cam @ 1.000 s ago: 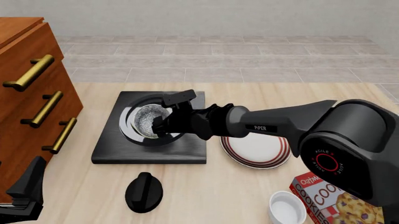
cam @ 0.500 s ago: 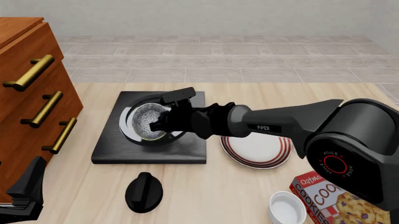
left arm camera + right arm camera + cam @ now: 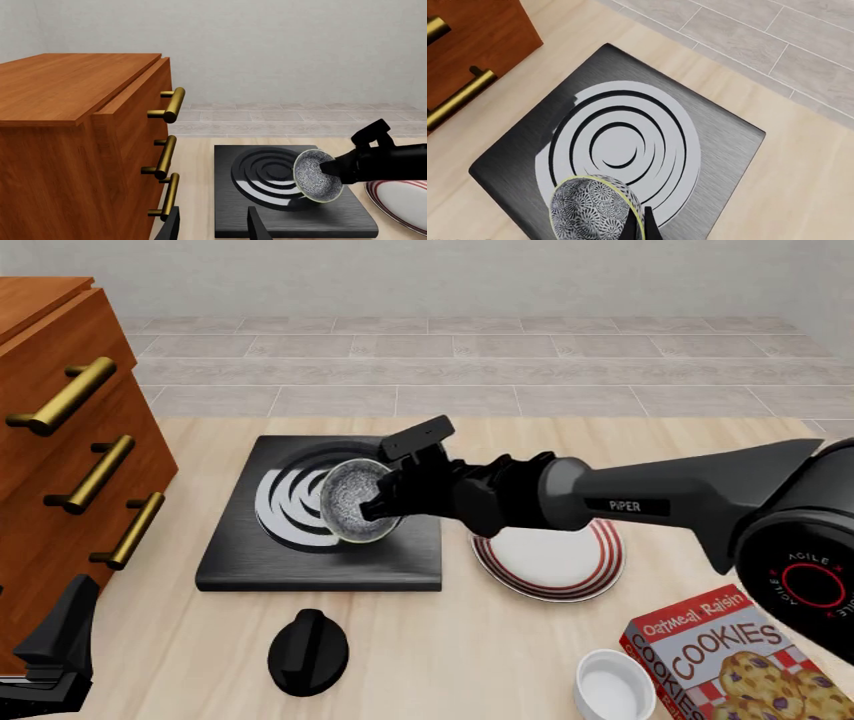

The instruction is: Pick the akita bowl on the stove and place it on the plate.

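Note:
The akita bowl (image 3: 355, 502), speckled grey-white inside with a pale rim, hangs tilted on its side just above the stove's (image 3: 400, 562) right half. My right gripper (image 3: 386, 504) is shut on its rim. In the left wrist view the bowl (image 3: 316, 175) floats over the ringed burner (image 3: 267, 175), pinched by the right gripper (image 3: 331, 168). The right wrist view shows the bowl (image 3: 589, 210) close under the fingertips (image 3: 639, 227). The red-ringed plate (image 3: 550, 562) lies right of the stove, under the right arm. My left gripper (image 3: 54, 660) rests open at the near left, holding nothing.
A wooden drawer cabinet (image 3: 67, 460) with brass handles stands at the left. A black knob (image 3: 308, 651) lies in front of the stove. A plain white cup-like bowl (image 3: 615, 685) and a cookies box (image 3: 727, 660) sit at the near right.
The right gripper has lifted the bowl off the burner and carried it to the right, toward the plate, tilting it further. The burner rings now show. The left arm has not moved.

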Tool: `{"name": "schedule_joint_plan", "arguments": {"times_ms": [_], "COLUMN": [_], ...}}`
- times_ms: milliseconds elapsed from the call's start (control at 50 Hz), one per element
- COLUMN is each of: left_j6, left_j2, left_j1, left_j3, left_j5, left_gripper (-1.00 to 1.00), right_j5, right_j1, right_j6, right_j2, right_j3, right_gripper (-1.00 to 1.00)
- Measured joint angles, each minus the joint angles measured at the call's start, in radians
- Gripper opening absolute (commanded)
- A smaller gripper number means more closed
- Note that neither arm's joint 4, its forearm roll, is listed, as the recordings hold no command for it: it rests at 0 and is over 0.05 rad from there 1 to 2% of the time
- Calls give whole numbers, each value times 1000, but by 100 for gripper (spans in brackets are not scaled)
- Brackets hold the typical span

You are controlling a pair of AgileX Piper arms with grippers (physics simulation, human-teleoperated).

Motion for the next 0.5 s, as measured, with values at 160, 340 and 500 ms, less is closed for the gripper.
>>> {"name": "schedule_joint_plan", "arguments": {"times_ms": [160,340,500], "left_j6": [0,0,0], "left_j2": [0,0,0], "left_j1": [0,0,0], "left_j3": [0,0,0], "left_j5": [0,0,0], "left_gripper": [100,100,100], "right_j5": [-31,-71,-109], "right_j1": [-30,-74,-116], "right_j6": [9,22,41], "right_j2": [-60,-129,-191], "right_j3": [70,155,242], "right_gripper": [-100,-100,-100]}}
